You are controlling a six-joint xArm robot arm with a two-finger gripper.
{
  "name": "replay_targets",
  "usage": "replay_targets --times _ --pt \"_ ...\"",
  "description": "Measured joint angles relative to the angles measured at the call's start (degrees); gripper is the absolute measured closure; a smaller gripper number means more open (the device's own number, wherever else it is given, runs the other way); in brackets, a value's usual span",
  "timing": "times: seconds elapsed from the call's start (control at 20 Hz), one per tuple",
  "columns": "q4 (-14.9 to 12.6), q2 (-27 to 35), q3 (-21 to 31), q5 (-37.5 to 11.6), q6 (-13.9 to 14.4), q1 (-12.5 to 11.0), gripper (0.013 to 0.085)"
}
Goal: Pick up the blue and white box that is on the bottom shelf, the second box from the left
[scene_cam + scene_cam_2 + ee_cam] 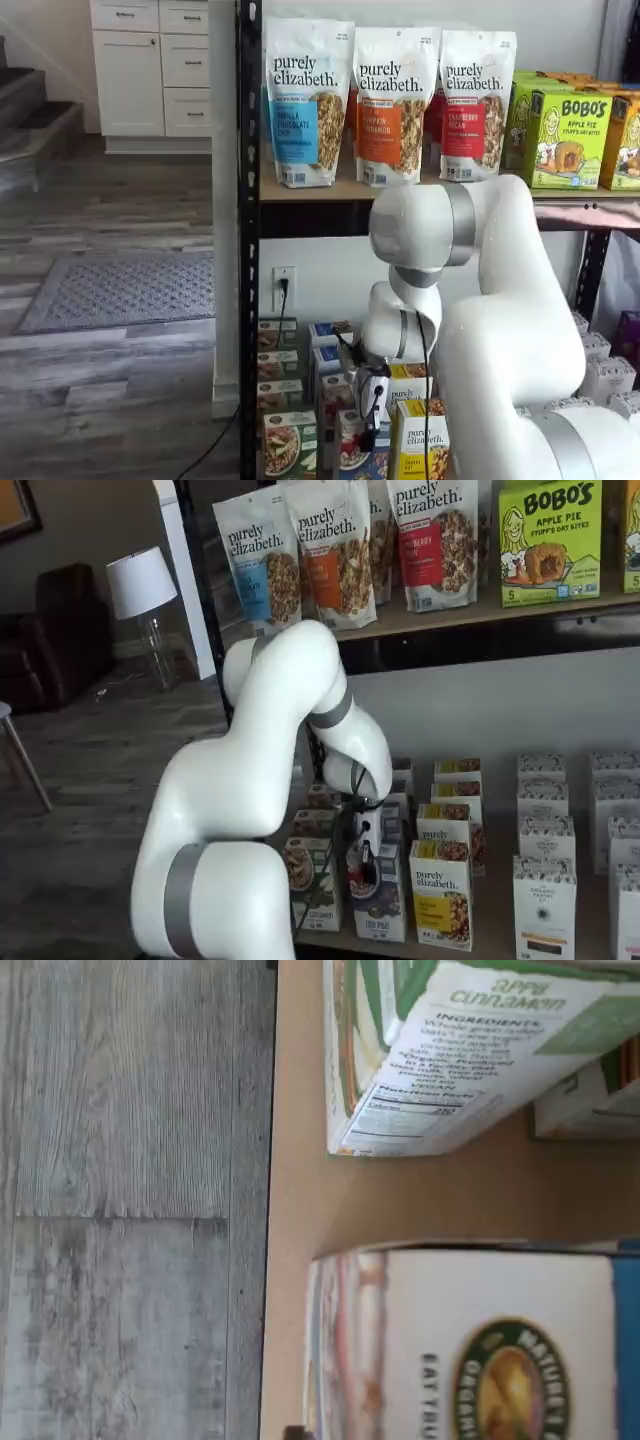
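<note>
The blue and white box [470, 1350] fills much of the wrist view, showing its white top with a round green logo and a blue edge. It stands upright at the front of the bottom shelf [300, 1200] in both shelf views [352, 450] [380, 905], between a green-fronted carton [290, 445] and a yellow-fronted carton [442, 895]. My gripper [370, 432] hangs right over the box's top and also shows in a shelf view [364, 862]. Its black fingers are seen side-on, with no plain gap. I cannot tell whether they touch the box.
A green "Apple Cinnamon" carton [450, 1050] stands beside the box, a tan gap between them. Grey wood floor [130, 1200] lies beyond the shelf edge. More cartons stand in rows behind [455, 775]. Granola bags [390, 100] and Bobo's boxes share the upper board. A black rack post [248, 250] stands close.
</note>
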Motion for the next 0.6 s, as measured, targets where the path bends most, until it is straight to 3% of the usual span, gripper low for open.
replay_targets --times 0.15,0.6 --pt "-0.25 -0.16 0.29 -0.08 0.15 -0.06 0.0370" --pt "-0.81 -0.80 1.17 -0.20 0.55 -0.11 0.0370"
